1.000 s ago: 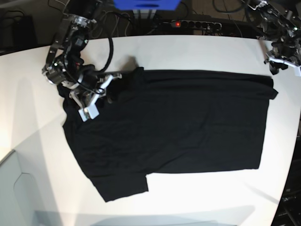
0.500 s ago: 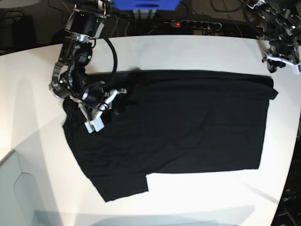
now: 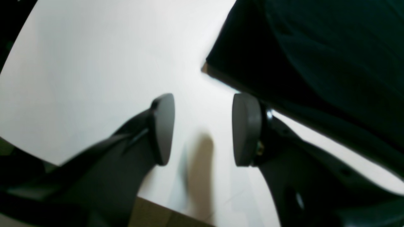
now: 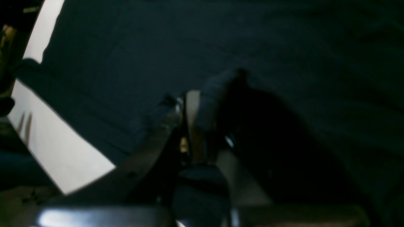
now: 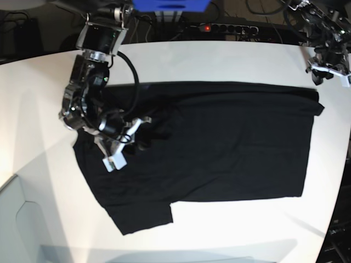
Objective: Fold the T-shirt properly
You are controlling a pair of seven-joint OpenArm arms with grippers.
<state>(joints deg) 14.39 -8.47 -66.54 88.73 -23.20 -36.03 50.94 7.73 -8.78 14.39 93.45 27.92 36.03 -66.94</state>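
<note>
The black T-shirt lies spread on the white table, plain face up. My right gripper is over the shirt's left part, on the left of the base view. In the right wrist view this gripper is shut on a raised fold of the T-shirt. My left gripper hangs at the far right, just beyond the shirt's far right corner. Its fingers stand apart over bare table with nothing between them. The T-shirt edge lies just past the left gripper.
A power strip with a red light and a blue box sit behind the table's far edge, among cables. The table's front edge curves round at the lower left and right.
My right arm has moved forward and inward over the shirt, drawing the pinched cloth with it. The left arm has stayed where it was.
</note>
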